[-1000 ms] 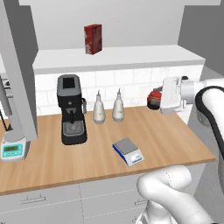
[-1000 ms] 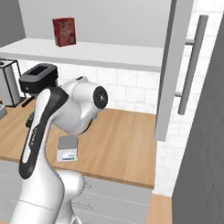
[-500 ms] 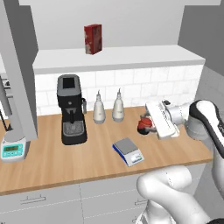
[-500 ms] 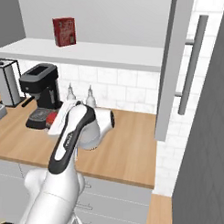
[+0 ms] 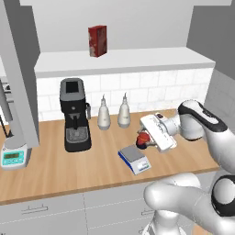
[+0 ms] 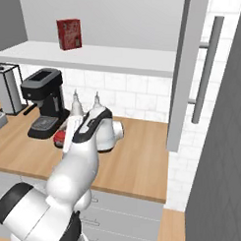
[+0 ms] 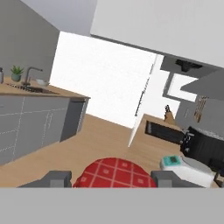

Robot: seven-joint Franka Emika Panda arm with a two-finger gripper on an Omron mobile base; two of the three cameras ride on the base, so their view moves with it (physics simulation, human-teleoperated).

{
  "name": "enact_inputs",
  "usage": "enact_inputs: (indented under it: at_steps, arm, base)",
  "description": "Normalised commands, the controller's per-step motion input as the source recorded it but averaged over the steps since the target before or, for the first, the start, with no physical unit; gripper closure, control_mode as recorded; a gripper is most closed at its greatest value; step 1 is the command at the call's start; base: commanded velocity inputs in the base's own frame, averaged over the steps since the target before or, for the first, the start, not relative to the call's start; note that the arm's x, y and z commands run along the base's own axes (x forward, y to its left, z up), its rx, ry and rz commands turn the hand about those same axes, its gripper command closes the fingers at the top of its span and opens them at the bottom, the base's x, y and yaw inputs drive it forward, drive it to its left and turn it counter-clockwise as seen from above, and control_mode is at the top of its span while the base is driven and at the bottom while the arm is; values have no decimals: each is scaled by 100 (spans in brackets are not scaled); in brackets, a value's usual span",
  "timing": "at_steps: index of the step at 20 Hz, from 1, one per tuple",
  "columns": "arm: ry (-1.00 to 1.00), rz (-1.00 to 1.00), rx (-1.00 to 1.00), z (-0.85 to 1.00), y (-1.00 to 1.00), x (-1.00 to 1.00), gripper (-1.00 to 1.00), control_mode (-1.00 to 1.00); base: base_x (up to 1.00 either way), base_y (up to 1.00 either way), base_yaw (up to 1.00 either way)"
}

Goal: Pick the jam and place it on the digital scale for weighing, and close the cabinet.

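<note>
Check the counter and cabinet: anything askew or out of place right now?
Nothing is spilled or damaged. The jam is held upright in the gripper, beside the digital scale, not on it. The cabinet door hangs open. A red carton sits alone on the shelf, upright.

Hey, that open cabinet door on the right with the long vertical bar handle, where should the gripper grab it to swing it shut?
Probably the bar handle around its middle, between its two mounts, coming at the handle side of the cabinet door with a finger on either side of the bar. It is a slim upright bar standing off the door, so fingers should fit behind it.
</note>
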Motion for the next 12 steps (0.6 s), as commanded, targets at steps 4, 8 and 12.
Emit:
enact_inputs:
  at_steps: [4, 8, 12]
  arm:
    - [6, 0, -16, -34, 41, 16, 100, -100]
    - [7, 0, -16, -42, 34, 27, 100, -100]
    - [5, 0, -7, -24, 0, 12, 100, -100]
  base:
    - [0, 0, 0]
    - [0, 0, 0]
    - [0, 0, 0]
